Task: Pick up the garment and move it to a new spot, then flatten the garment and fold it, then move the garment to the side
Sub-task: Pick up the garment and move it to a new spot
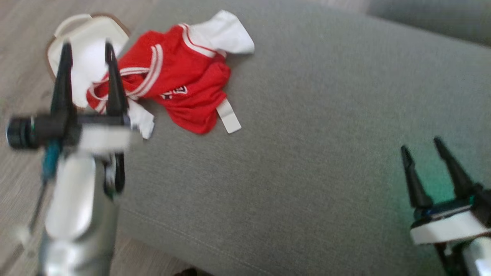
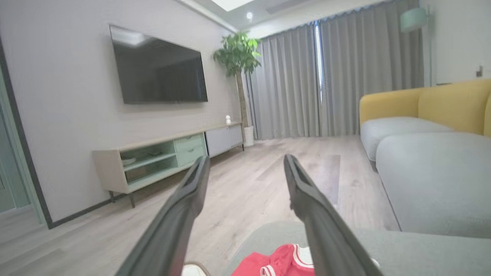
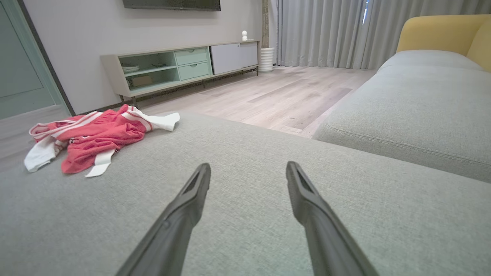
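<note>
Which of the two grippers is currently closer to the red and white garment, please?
The left gripper: its open fingers overlap the left edge of the garment in the head view, while the right gripper hangs far off over bare grey cushion.

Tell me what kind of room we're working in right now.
Most likely a home living room: a wall-mounted TV above a low media console, a yellow-backed sofa, and floor-length curtains. The garment lies crumpled on a grey cushion.
</note>
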`<state>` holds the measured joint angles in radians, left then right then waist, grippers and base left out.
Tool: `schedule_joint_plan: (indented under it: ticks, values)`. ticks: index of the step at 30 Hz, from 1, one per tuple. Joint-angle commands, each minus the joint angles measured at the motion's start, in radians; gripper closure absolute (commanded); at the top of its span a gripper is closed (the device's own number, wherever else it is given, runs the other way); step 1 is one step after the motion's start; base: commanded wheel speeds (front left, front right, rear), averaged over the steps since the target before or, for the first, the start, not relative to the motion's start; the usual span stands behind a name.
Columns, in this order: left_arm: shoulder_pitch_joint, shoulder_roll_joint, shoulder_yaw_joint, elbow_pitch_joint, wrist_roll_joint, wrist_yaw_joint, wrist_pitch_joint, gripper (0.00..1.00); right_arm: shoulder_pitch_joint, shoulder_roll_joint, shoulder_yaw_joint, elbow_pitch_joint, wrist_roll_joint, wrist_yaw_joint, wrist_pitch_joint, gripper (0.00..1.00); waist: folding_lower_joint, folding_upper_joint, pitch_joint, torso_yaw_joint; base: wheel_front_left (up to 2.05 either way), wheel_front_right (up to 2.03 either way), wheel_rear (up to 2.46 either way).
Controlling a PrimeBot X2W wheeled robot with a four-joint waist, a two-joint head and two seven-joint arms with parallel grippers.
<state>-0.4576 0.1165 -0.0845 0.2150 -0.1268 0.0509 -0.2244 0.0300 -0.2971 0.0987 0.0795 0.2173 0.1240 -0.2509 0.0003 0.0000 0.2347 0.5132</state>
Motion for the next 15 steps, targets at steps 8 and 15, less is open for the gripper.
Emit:
schedule_joint_plan:
  ticks: [8,15]
  values:
    - [-0.386,0.060,0.088,0.395,-0.095,-0.035,0.226,0.00,-0.077,-0.138,0.022,-0.075,0.007,0.007,-0.011,0.00,-0.0003,0.0000,0.197,-0.106,0.00,0.00,0.00]
    - [-0.533,0.107,0.143,0.709,-0.171,-0.053,0.360,0.00,-0.111,-0.167,0.032,-0.095,0.019,0.007,-0.011,0.00,-0.0003,0.0000,0.258,-0.169,0.00,0.00,0.00]
